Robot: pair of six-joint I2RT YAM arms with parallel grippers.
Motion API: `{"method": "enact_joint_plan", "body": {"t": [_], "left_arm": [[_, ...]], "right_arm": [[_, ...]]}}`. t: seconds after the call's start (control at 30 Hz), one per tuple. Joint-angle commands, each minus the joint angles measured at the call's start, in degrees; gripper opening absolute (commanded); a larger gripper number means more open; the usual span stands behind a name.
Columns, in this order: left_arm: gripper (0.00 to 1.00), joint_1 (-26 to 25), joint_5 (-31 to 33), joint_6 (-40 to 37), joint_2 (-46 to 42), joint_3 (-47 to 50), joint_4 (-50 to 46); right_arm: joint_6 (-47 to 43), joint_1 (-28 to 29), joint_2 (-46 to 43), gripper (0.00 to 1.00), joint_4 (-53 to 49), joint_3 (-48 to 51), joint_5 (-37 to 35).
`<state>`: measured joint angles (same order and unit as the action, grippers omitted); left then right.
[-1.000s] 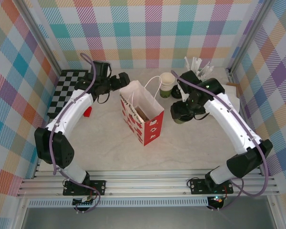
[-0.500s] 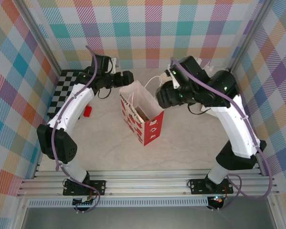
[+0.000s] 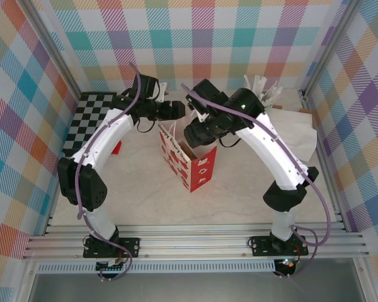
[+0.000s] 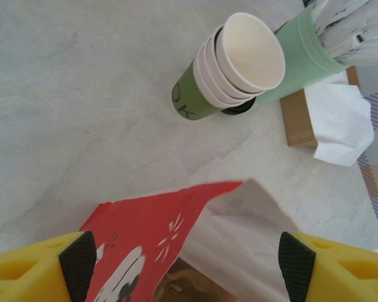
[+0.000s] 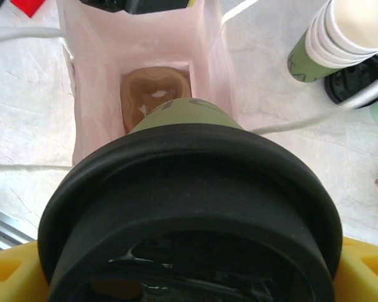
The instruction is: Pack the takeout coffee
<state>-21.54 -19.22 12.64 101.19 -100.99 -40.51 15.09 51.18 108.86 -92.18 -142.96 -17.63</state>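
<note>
The takeout coffee [image 5: 189,207], green-sided with a black lid, hangs over the open mouth of the red and white paper bag [image 3: 192,160]. My right gripper [image 3: 198,131] is shut on it. In the right wrist view the lid looms large, and the bag's pale inside [image 5: 154,94] lies straight below the cup. My left gripper [image 4: 188,264] is open, its pads wide apart astride the bag's far top rim [image 4: 239,189]. In the top view the left gripper [image 3: 175,110] is at the bag's back edge.
A stack of lidless green cups [image 4: 233,69] stands behind the bag beside a spare black lid [image 5: 356,78]. A mint tumbler of white sticks [image 4: 309,50] and a brown box with a white napkin [image 4: 337,123] lie further right. A checkered mat [image 3: 88,119] is at the left.
My right arm has swung left from beside the cup stack to above the bag, carrying the lidded cup. The left gripper has shifted right to the bag's back rim.
</note>
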Motion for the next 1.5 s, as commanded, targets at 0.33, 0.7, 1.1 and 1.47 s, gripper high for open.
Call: {"method": "enact_joint_plan", "body": {"t": [0.33, 0.7, 1.1, 1.47], "left_arm": [[0.77, 4.3, -6.5, -7.9, -17.1, 12.5, 11.8], [0.64, 3.1, -5.7, 3.0, -19.7, 13.1, 12.5], [0.73, -8.7, 9.9, 15.7, -27.6, 13.4, -0.7], [0.75, -9.6, 7.6, 15.7, -33.4, 16.1, 0.8]], "right_arm": [[-2.2, 0.3, 2.2, 0.68, 4.4, 3.4, 9.7], [-3.2, -1.9, 3.3, 0.68, 3.7, 5.5, 10.3], [-3.0, -2.4, 2.7, 0.68, 3.7, 6.7, 11.0], [-3.3, -2.4, 2.1, 0.68, 4.3, 8.2, 11.4]]}}
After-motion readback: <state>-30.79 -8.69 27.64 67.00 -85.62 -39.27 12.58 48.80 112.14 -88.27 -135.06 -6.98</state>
